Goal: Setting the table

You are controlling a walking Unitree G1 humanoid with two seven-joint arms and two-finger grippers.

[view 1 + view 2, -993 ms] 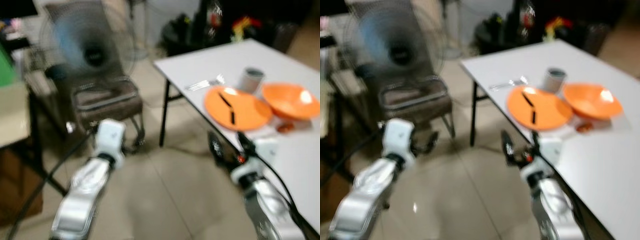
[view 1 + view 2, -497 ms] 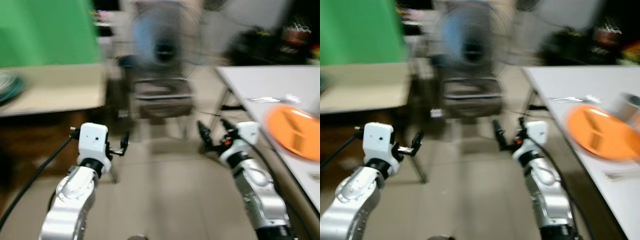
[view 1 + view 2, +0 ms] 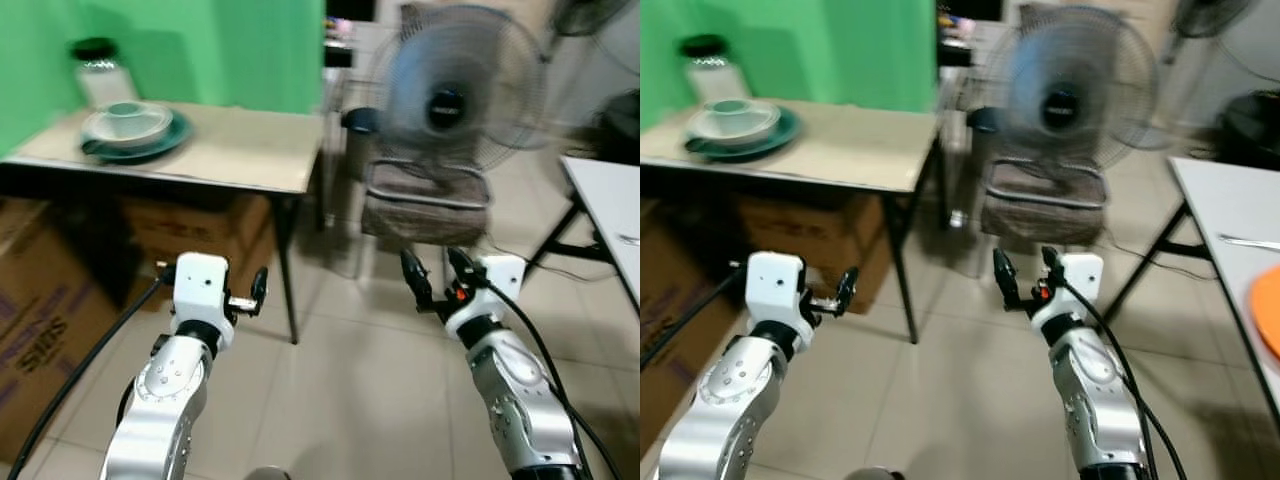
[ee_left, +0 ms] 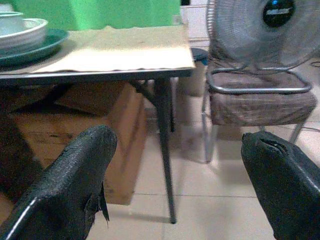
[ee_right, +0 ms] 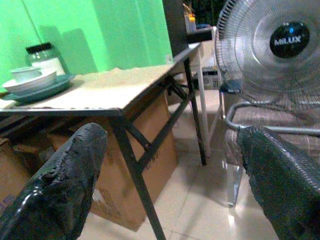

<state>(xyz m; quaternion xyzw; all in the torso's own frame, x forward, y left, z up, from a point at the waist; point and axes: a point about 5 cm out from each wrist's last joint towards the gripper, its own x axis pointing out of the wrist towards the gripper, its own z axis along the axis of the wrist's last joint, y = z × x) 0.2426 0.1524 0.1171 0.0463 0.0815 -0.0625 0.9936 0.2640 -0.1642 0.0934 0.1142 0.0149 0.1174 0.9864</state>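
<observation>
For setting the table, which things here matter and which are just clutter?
For the job:
- stacked pale bowls on a teal plate
- white table with cutlery
- orange plate edge
- open left hand, open right hand

Clutter:
- standing fan
- cardboard boxes
- glass jar

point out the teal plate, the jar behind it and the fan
teal plate [image 3: 165,143], left eye view, its front rim
jar [image 3: 99,78], left eye view, its glass body
fan [image 3: 446,108], left eye view, its dark hub

Left claw [image 4: 175,165] and right claw [image 5: 170,170] spread, raised
</observation>
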